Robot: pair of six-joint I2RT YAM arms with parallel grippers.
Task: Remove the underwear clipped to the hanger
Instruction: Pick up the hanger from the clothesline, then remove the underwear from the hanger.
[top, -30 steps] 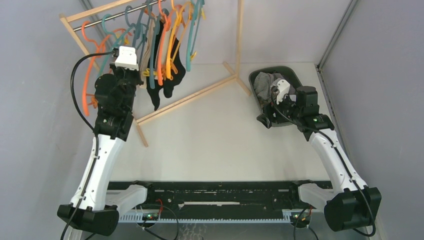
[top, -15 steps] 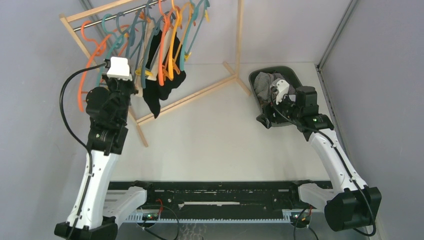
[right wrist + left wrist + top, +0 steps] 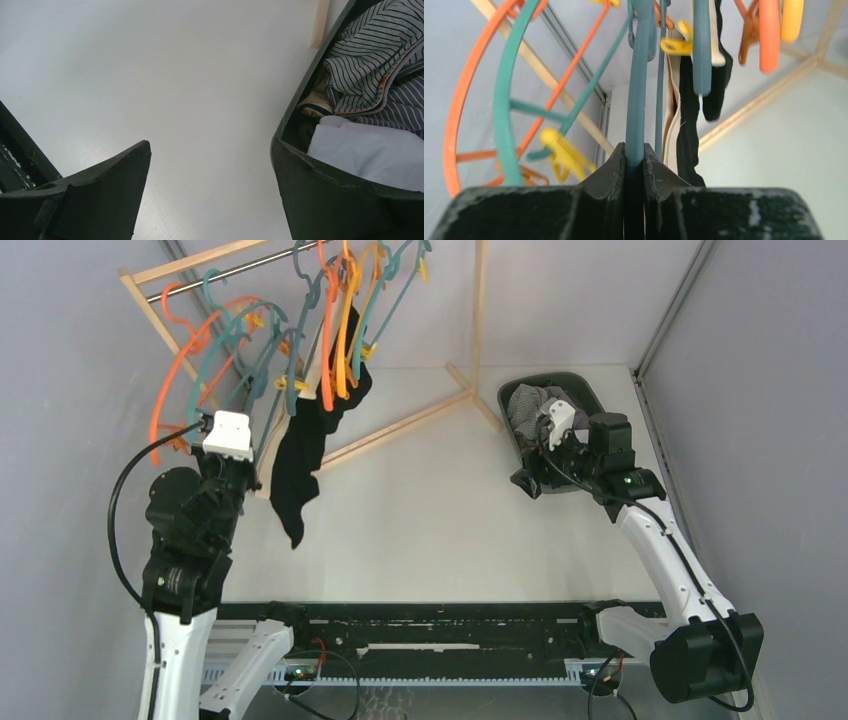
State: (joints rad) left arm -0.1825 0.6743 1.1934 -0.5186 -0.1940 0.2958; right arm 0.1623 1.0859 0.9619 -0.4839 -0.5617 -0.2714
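- Underwear, a long piece of soft black cloth, hangs clipped among the hangers on the wooden clothes rack (image 3: 400, 430) at the far left of the white bench (image 3: 450, 520), drooping low toward the left arm.
- Nearest me, the left jaws are clenched on the bar of a teal plastic hanger (image 3: 638, 100), which slants out toward the arm. I'd judge a harder tug could slide the whole bunch along the metal rail (image 3: 215, 278), or tip the light rack, rather than free the cloth.
- Just beyond, a yellow plastic clip (image 3: 676, 46) sits at the top of the cloth. If it holds fast, the fabric may stretch or the hanger may slip from the jaws.
- Across the bench the right jaws are released and empty beside the dark plastic bin (image 3: 585, 388) of striped clothes (image 3: 370, 55), well apart from the rack, so nothing steadies it.
- The underwear looks limp and thin, hanging long. A pale strip lies beside them, and I cannot tell what it is.
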